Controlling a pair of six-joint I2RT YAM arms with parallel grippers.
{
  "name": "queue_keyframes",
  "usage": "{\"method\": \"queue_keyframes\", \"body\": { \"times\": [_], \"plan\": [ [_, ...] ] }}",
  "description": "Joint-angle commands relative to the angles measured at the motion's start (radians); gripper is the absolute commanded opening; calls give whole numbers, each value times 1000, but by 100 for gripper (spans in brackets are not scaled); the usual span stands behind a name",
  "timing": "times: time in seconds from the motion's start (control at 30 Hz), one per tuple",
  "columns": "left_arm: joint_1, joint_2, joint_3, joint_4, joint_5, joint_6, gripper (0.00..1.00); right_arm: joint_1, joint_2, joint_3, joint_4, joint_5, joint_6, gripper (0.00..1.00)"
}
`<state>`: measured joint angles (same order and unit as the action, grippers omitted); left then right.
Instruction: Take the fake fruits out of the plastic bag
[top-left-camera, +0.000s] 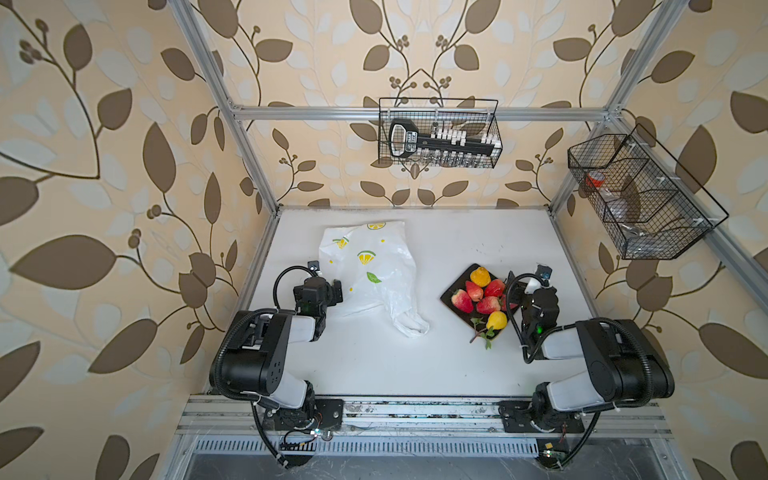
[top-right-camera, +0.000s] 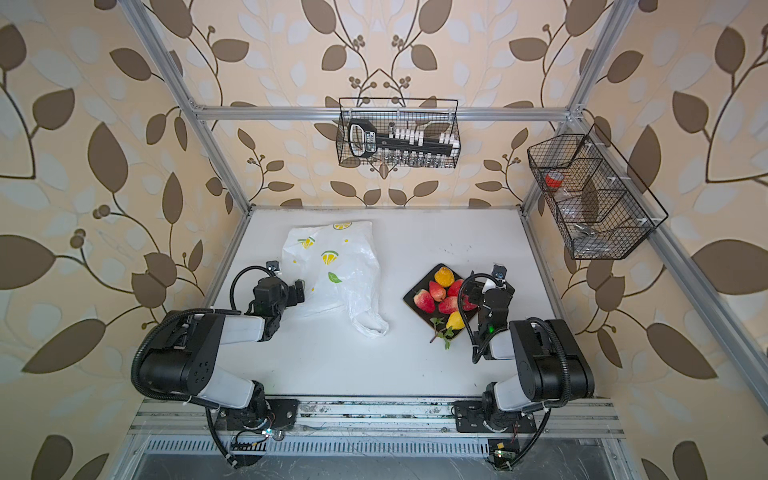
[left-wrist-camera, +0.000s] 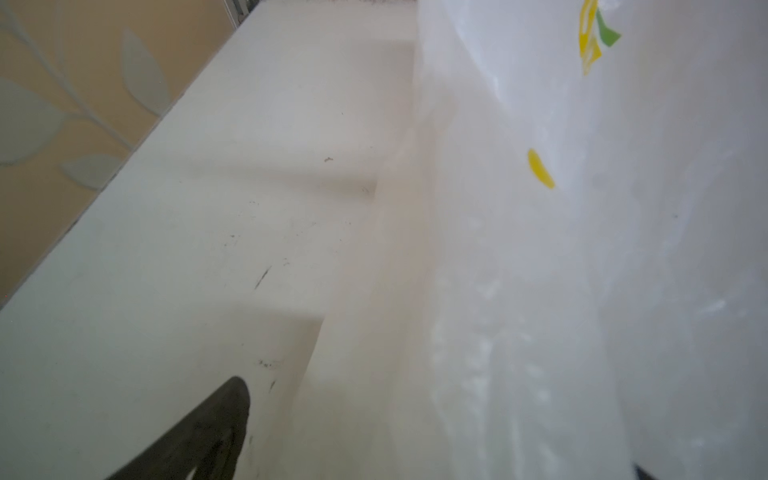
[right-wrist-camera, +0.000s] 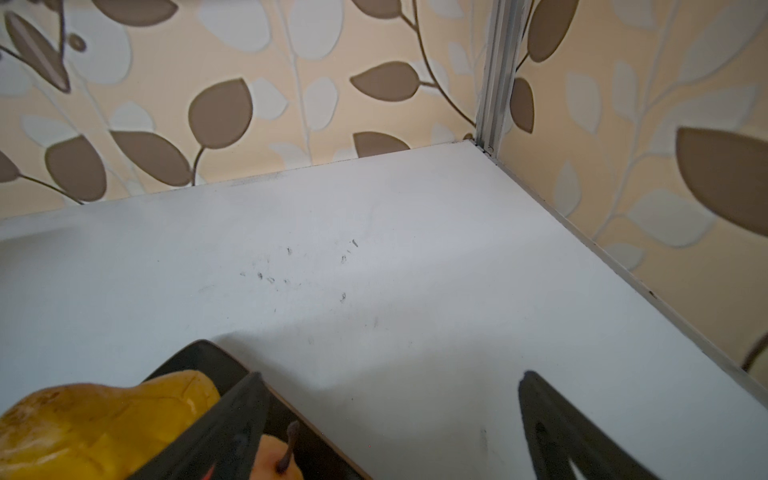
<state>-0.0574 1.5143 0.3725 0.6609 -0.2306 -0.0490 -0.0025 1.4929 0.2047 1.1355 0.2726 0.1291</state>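
Note:
The plastic bag (top-left-camera: 370, 274) (top-right-camera: 336, 270), white with lemon prints, lies flattened at the back left of the table, handles toward the front. The fake fruits rest on a dark square plate (top-left-camera: 457, 284) (top-right-camera: 419, 284): an orange-yellow lumpy one (top-left-camera: 480, 276) (right-wrist-camera: 104, 424), several red strawberries (top-left-camera: 462, 301) (top-right-camera: 424, 301), and a yellow one with a green twig (top-left-camera: 496, 321) (top-right-camera: 455, 321). My left gripper (top-left-camera: 338, 291) (left-wrist-camera: 436, 424) stands open at the bag's left edge, the bag (left-wrist-camera: 540, 249) draping over one finger. My right gripper (top-left-camera: 521, 286) (right-wrist-camera: 390, 376) is open and empty at the plate's right edge.
A wire basket (top-left-camera: 440, 133) holding a black tool hangs on the back wall. A second basket (top-left-camera: 640, 195) hangs on the right wall. Aluminium frame posts mark the corners of the white table (top-left-camera: 415, 365). Bare tabletop (right-wrist-camera: 374, 270) runs to the back right corner.

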Motion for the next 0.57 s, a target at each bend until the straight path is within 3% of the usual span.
{"method": "queue_keyframes", "body": {
  "times": [0.0,0.3,0.53],
  "plan": [
    [11,-17,6,92,46,17,99,-1,-4,-5,52,-9,-6,99],
    [10,-17,8,90,47,17,99,8,2,7,37,-2,-14,99],
    [10,-15,10,89,47,16,99,1,2,16,21,-99,-46,99]
  ]
}}
